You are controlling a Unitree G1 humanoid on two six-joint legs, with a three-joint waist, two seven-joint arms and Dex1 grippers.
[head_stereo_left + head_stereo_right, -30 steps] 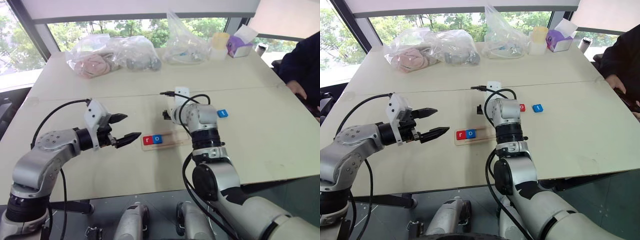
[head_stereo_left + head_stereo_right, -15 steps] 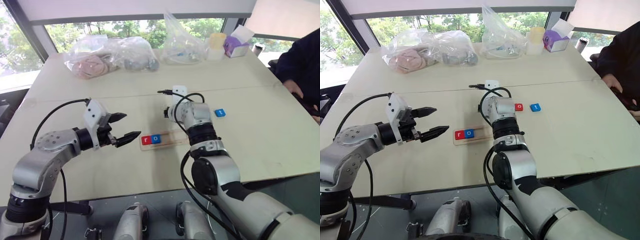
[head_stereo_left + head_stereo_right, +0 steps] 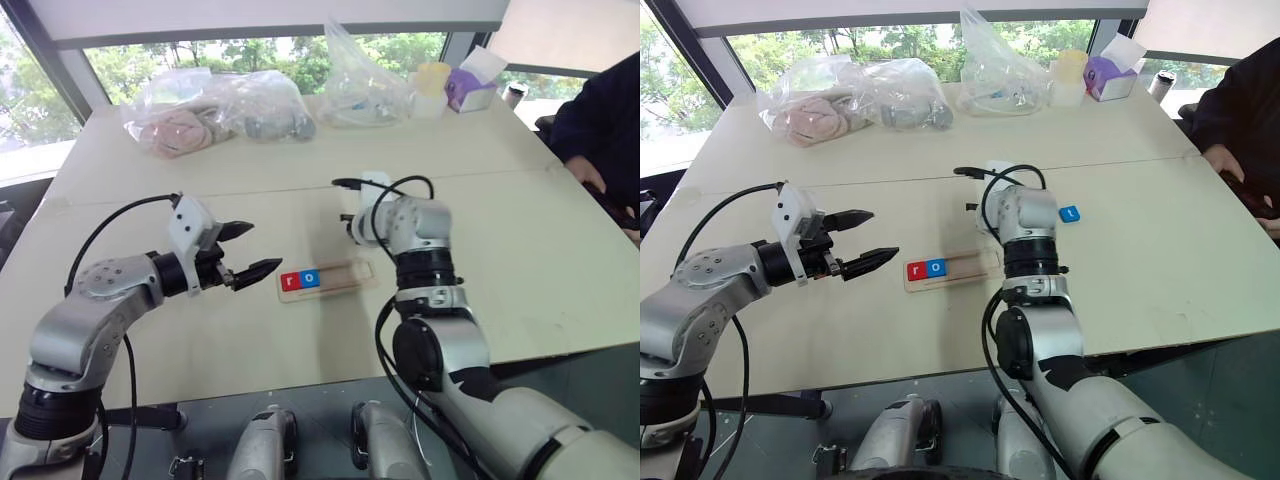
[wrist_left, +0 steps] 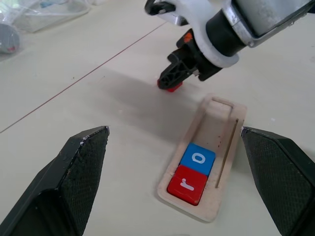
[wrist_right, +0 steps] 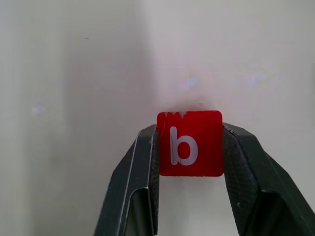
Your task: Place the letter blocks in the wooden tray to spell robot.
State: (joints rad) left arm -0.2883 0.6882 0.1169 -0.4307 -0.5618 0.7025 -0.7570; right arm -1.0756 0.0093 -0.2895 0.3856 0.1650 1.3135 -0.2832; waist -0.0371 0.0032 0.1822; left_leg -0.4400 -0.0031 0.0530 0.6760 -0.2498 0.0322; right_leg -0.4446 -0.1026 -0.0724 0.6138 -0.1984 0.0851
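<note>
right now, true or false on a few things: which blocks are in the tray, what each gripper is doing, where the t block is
1. The wooden tray holds a red r block and a blue o block side by side. True.
2. The right gripper is shut on a red b block. True.
3. The left gripper holds a blue block. False: its fingers are open and hold nothing.
4. The blue t block sits in the tray. False: it lies on the table, beyond the right arm.
5. The tray is full. False: only two blocks sit at one end; the rest is bare.
</note>
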